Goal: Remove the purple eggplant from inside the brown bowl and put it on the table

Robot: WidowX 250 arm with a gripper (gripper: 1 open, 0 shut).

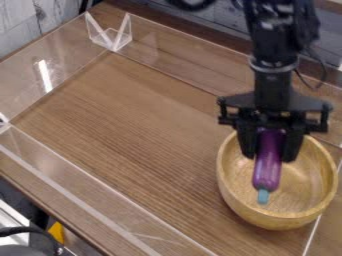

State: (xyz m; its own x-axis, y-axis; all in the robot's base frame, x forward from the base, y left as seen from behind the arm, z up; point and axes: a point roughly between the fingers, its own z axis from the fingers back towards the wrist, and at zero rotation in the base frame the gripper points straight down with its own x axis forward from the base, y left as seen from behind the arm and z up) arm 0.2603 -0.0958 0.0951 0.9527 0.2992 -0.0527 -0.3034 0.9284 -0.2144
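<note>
Tool [270, 143]: pinched the eggplant [267, 166] near its top, so it hung stem-down.
Eggplant: was rising from the bowl [238, 193], not yet clear of its rim.
Counter [134, 130]: was where it should go.

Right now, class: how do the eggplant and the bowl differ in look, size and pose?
The eggplant is glossy purple with a teal tip; the bowl is matte tan wood. The eggplant is slim and long; the bowl is round and much wider. The eggplant hangs nearly upright in the shut gripper; the bowl sits flat on the table. Both are at the table's right side.
</note>
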